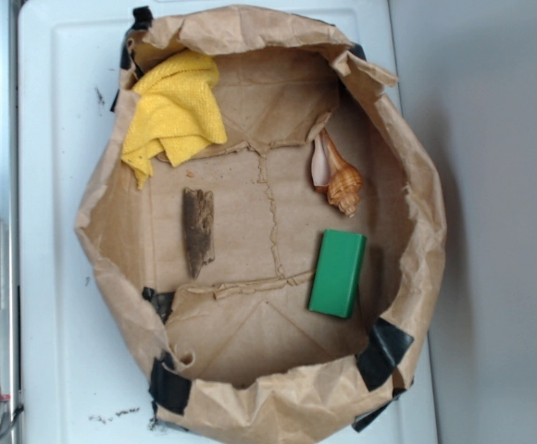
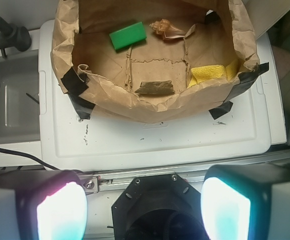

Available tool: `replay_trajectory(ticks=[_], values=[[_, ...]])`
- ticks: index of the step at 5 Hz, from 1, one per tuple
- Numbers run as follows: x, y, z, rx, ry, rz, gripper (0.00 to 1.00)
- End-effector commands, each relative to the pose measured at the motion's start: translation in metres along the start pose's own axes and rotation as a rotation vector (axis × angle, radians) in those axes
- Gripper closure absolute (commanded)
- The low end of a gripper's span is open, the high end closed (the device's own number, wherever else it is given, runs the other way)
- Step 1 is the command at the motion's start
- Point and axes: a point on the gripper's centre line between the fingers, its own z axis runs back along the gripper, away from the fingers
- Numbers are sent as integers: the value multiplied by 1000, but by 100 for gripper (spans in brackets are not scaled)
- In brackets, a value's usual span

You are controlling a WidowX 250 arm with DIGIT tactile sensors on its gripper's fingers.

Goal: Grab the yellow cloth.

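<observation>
The yellow cloth point(image 1: 174, 113) lies crumpled in the far left corner of a brown paper bag tray point(image 1: 102, 231), partly leaning on its wall. In the wrist view the yellow cloth point(image 2: 212, 74) shows at the right, half hidden behind the bag's near rim point(image 2: 135, 107). My gripper point(image 2: 142, 210) is open, its two fingers point(image 2: 60, 212) far apart at the bottom of the wrist view with nothing between them. It hangs well back from the bag, over the black robot base. The exterior view does not show the gripper.
Inside the bag lie a green block point(image 1: 337, 274), a seashell point(image 1: 338, 176) and a piece of dark wood point(image 1: 198, 229). The bag stands on a white tabletop point(image 1: 51, 185) and has black tape point(image 1: 384, 351) on its rim. A grey sink point(image 2: 10, 95) is at the wrist view's left.
</observation>
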Motion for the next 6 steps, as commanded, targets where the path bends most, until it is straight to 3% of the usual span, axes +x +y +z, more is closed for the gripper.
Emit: replay_trajectory(ticks=[1, 3, 4, 6], values=[[0, 0, 0, 0, 0, 0, 0], [82, 10, -39, 27, -16, -38, 0], [116, 23, -65, 3, 29, -184, 0], [116, 23, -65, 3, 29, -184, 0]])
